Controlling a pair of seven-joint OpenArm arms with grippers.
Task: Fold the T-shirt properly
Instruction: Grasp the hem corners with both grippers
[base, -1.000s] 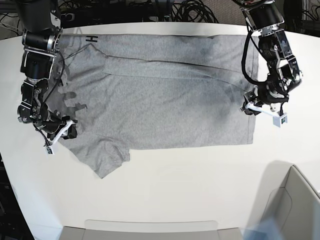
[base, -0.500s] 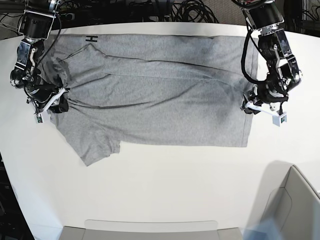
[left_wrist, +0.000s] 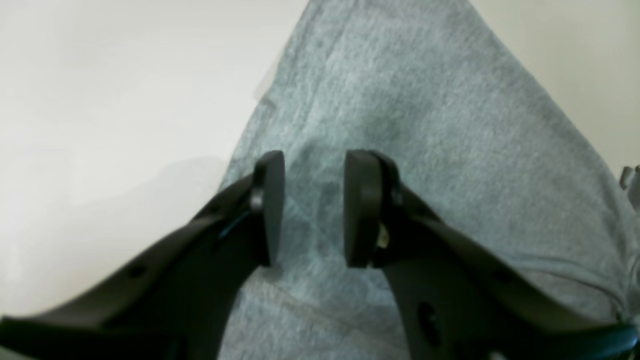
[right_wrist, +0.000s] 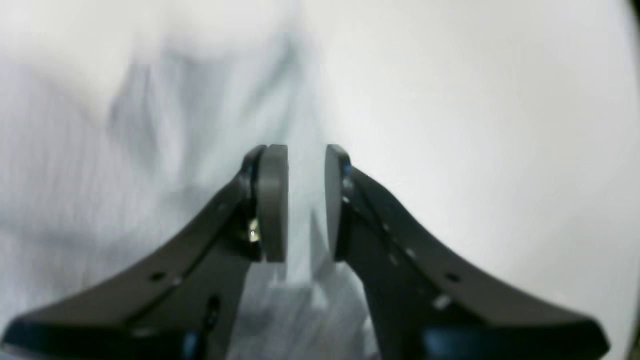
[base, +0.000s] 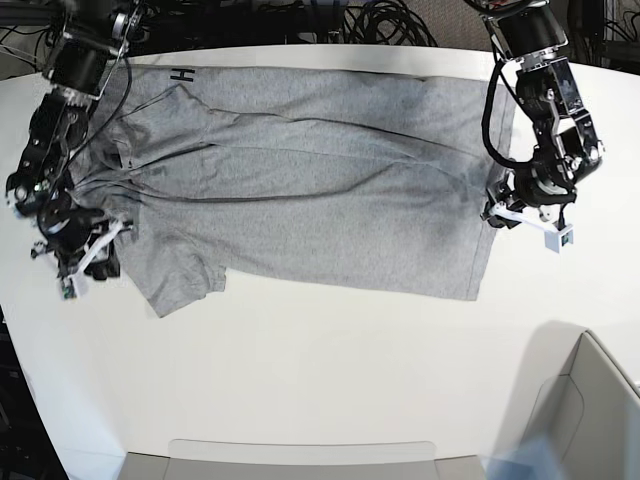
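One "H" on T-shirt (base: 300, 170) edge

T-shirt (base: 320, 180): soft heather-grey knit cloth, matt, slightly fuzzy. Tabletop (base: 330, 370): smooth white, faint sheen. Fingers (left_wrist: 265, 205): smooth matt black plastic.

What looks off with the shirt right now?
The T-shirt lies askew and rumpled: long creases run across its body, a sleeve juts toward the table's near side, and the hem slants. No damage visible.

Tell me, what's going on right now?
Left claw open over T-shirt hem. Right claw slightly parted at sleeve edge. Shirt spread flat, wrinkled. Nothing in the way.
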